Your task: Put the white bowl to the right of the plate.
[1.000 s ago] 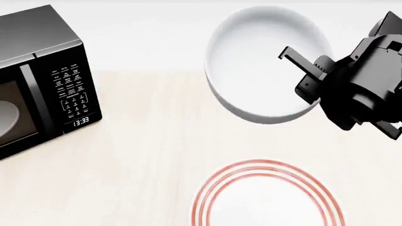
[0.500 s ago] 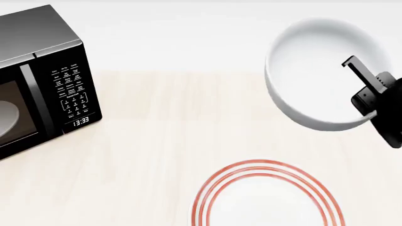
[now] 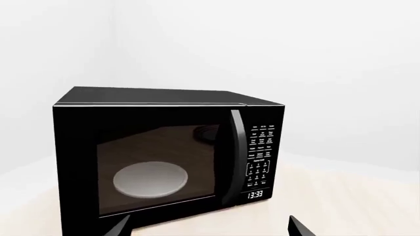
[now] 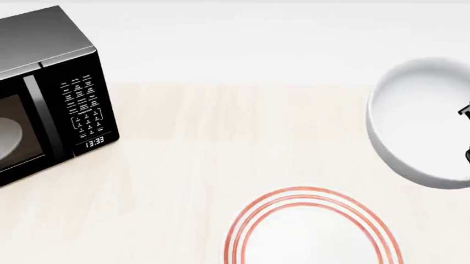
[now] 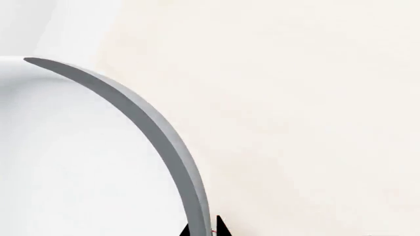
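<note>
The white bowl (image 4: 422,124) hangs tilted above the table at the right edge of the head view, up and to the right of the plate (image 4: 312,234), which lies at the near edge with its red rings showing. My right gripper (image 5: 202,231) is shut on the bowl's rim (image 5: 164,142), one fingertip on each side of the wall; only a sliver of it shows in the head view (image 4: 466,132). My left gripper (image 3: 206,228) is open and empty, its two fingertips far apart in front of the microwave.
A black microwave (image 4: 44,93) stands at the left of the light wooden table (image 4: 191,165), door shut, a pale disc behind its glass; it fills the left wrist view (image 3: 164,157). A white wall lies behind the table.
My right gripper has carried the bowl to the right and lower, from above the plate to the right edge of the head view. The arm has mostly left the view.
</note>
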You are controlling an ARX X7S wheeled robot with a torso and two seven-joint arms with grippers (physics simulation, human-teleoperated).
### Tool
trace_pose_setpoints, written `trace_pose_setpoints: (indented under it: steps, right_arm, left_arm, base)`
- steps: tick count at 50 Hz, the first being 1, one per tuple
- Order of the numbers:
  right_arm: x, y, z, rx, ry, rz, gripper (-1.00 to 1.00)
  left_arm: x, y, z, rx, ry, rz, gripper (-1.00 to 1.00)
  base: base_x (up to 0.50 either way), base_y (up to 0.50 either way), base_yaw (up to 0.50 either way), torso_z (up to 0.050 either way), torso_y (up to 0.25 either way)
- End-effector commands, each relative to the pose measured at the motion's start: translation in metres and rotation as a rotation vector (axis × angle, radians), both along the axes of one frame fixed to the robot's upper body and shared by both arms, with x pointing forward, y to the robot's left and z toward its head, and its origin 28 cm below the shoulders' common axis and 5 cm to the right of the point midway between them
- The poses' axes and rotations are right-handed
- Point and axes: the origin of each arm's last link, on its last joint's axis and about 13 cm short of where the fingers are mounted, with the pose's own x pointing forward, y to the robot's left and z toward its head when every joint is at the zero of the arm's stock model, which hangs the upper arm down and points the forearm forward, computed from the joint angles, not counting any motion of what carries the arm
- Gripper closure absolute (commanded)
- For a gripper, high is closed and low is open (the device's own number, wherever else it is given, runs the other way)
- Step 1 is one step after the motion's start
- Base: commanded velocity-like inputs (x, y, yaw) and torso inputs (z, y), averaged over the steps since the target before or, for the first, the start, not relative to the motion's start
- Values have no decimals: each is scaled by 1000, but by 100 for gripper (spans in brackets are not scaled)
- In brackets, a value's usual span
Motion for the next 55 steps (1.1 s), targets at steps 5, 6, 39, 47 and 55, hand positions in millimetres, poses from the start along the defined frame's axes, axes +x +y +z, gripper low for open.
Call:
trace_pose_setpoints:
  steps: [5, 6, 39, 47, 55]
  right_arm:
    - [-13, -20, -9, 29, -8, -73, 100]
    - [-14, -22, -12, 36, -3, -80, 100]
    - [-33, -60, -47, 75, 66, -163, 100]
    - [-37, -65, -57, 92, 82, -176, 100]
    - [-41, -69, -66, 104, 94, -192, 100]
  left_arm:
    - [1, -1, -1, 3, 4, -5, -100]
    - [1, -1, -1, 4, 5, -5, -100]
    - [2, -3, -2, 9, 11, -9, -100]
    - [3, -3, -2, 11, 12, -9, -100]
    - [3, -3, -3, 11, 14, -11, -100]
  base:
    - [0, 0, 0, 0, 0]
    - [0, 0, 0, 0, 0]
    - [0, 0, 0, 0, 1]
    - [0, 0, 0, 0, 0]
    - [0, 0, 0, 0, 1]
